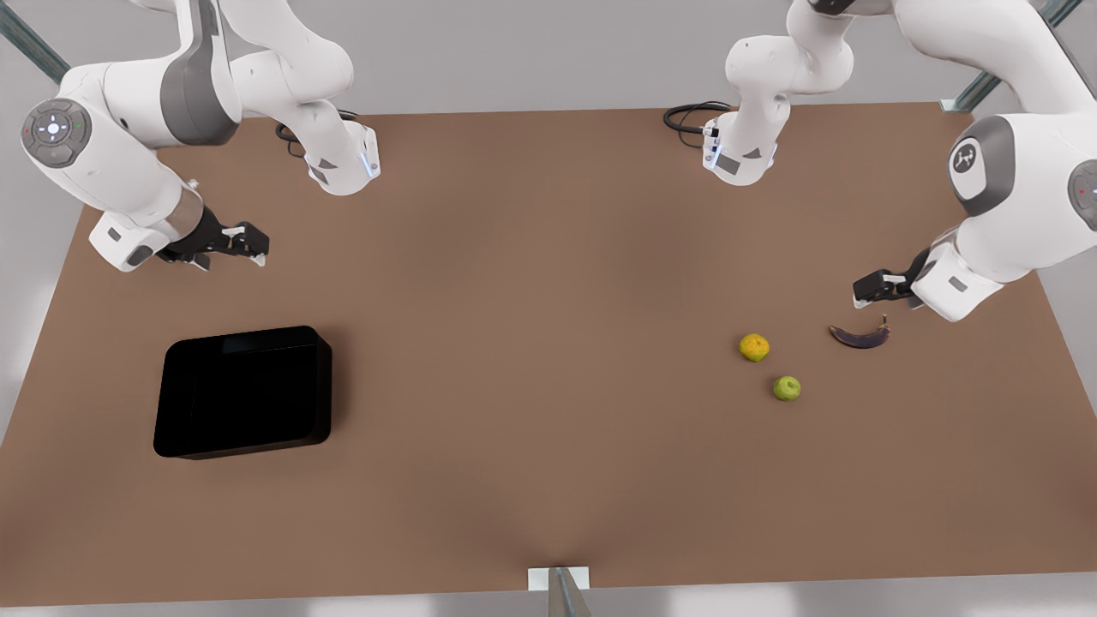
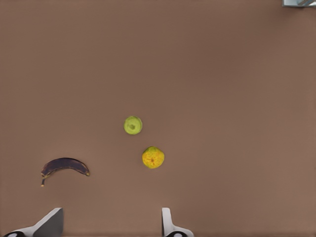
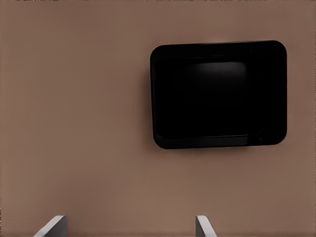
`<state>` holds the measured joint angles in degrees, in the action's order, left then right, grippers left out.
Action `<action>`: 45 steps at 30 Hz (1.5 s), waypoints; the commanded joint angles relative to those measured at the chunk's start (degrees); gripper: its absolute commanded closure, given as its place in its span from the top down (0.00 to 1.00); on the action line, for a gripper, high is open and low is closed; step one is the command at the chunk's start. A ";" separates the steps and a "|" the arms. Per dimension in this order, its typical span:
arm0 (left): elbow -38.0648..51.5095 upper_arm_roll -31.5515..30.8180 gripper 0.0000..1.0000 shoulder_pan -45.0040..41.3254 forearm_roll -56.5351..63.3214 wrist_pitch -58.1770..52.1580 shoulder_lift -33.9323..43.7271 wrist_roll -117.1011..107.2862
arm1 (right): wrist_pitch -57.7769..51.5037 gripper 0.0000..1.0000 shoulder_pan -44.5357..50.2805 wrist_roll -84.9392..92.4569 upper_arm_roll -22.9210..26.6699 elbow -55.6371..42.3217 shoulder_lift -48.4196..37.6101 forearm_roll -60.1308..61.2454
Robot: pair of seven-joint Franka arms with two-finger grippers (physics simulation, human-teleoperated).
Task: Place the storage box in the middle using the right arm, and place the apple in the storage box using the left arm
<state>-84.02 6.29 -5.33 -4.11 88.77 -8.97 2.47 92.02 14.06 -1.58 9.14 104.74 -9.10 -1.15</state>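
Now both pincers hover open and empty, left pincer (image 1: 866,290) at one o'clock from the apple (image 1: 787,388), right pincer (image 1: 247,243) at twelve o'clock from the storage box (image 1: 244,392).

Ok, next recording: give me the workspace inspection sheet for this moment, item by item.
Surface: brown table, flat and bare across the middle.
Job's things: storage box sits toward the front view's left, nothing in it; apple lies on the table toward the front view's right.
Clutter: yellow-orange fruit and dark purple curved fruit lie near the apple, none touching.
Grippers: left tool open, above the table near the purple fruit; right tool open, above the table beyond the box.
Cables: black cable loop beside an arm base.
Surroundings: grey floor, metal struts at the corners.
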 commanded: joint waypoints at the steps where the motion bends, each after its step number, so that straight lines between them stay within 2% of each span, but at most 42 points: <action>1: 0.00 0.04 1.00 0.06 -0.03 0.00 0.00 -0.01 | 0.00 1.00 0.00 0.00 0.00 0.02 -0.04 -0.08; 5: 0.18 -0.49 1.00 0.06 0.06 -1.93 -0.96 -3.42 | 1.05 1.00 -0.52 1.40 0.52 -0.68 0.84 -0.16; 6: 0.26 -0.49 1.00 0.06 -0.46 -3.25 -1.92 -9.29 | 3.42 1.00 -3.59 7.70 1.66 -0.77 2.50 -0.17; 7: 0.26 0.64 1.00 0.58 -8.35 -4.13 -3.94 -20.89 | 5.27 1.00 -9.30 16.06 1.93 -2.08 5.40 0.01; 9: 0.09 1.70 1.00 1.81 -16.89 -4.13 -6.50 -33.93 | 5.36 1.00 -15.99 24.87 1.93 -7.00 11.12 0.45; 11: -1.23 1.97 1.00 4.19 -27.88 -0.71 -9.40 -42.45 | 5.80 1.00 -17.93 27.60 1.93 -11.31 16.83 0.63; 13: -6.14 1.97 1.00 4.98 -37.89 5.53 -11.15 -55.02 | 11.24 1.00 -17.93 27.86 1.93 -11.93 23.34 0.54; 16: -19.51 1.97 1.00 5.07 -56.09 18.01 -11.60 -57.93 | 18.98 1.00 -20.12 29.17 1.75 -11.75 33.36 5.72; 19: -27.59 2.06 1.00 5.15 -67.96 24.08 -11.68 -55.73 | 22.58 1.00 -21.45 31.99 1.75 -11.67 38.28 6.43; 21: -29.26 2.06 1.00 7.96 -74.02 23.82 -14.14 -51.00 | 23.73 1.00 -23.64 36.29 1.84 -11.84 39.34 6.60; 26: -29.44 2.58 1.00 12.89 -81.67 19.78 -21.26 -38.07 | 24.96 1.00 -32.25 39.73 1.75 -11.58 41.88 7.65; 31: -27.25 2.41 1.00 13.33 -84.93 20.30 -26.10 -34.72 | 25.93 1.00 -32.26 38.50 1.84 -11.58 46.63 10.56; 41: -26.98 2.58 1.00 14.91 -92.57 19.25 -31.46 -35.34 | 30.94 1.00 -32.78 35.33 1.93 -11.93 50.68 10.65; 42: -26.54 2.58 1.00 14.91 -92.49 19.25 -31.64 -35.69 | 30.67 0.94 -32.78 35.33 1.93 -11.93 50.59 10.56; 44: -25.58 2.58 1.00 14.91 -92.40 19.86 -31.90 -35.78 | 29.97 0.50 -32.70 35.42 1.84 -11.75 50.50 10.56; 45: -25.58 2.50 1.00 14.91 -92.40 20.30 -32.07 -35.78 | 29.80 0.22 -32.70 35.42 1.93 -11.75 50.41 10.56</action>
<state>-109.37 8.74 9.59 -95.93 109.15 -41.51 -33.31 121.82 -18.64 33.84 11.02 92.91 41.23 9.41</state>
